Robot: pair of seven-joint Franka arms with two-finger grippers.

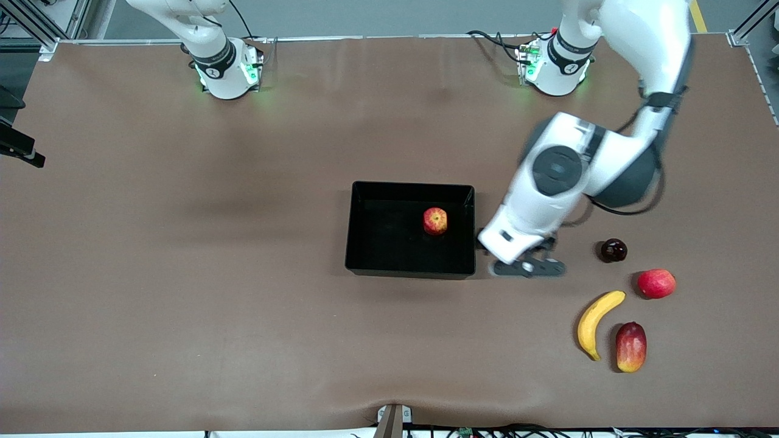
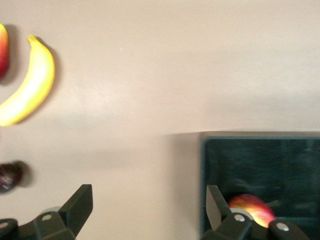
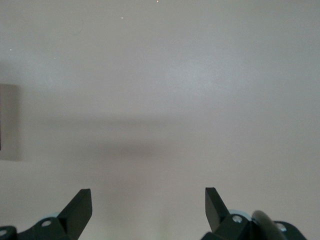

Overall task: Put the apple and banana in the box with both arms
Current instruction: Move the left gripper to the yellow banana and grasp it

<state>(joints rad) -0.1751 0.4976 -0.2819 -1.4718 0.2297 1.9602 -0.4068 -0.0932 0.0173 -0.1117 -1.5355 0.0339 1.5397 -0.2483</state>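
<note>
The apple lies in the black box at the table's middle. My left gripper is open and empty, well above the bare table beside the box's wall toward the left arm's end. The banana lies on the table nearer the front camera than that gripper. In the left wrist view the left gripper shows with jaws wide apart, along with the box, the apple and the banana. My right gripper is open and empty over bare table; the front view shows part of it at the left edge.
A dark plum, a pinkish-red round fruit and a red-yellow mango lie around the banana. The plum and the mango also show in the left wrist view. Part of my right gripper juts in at the right arm's end.
</note>
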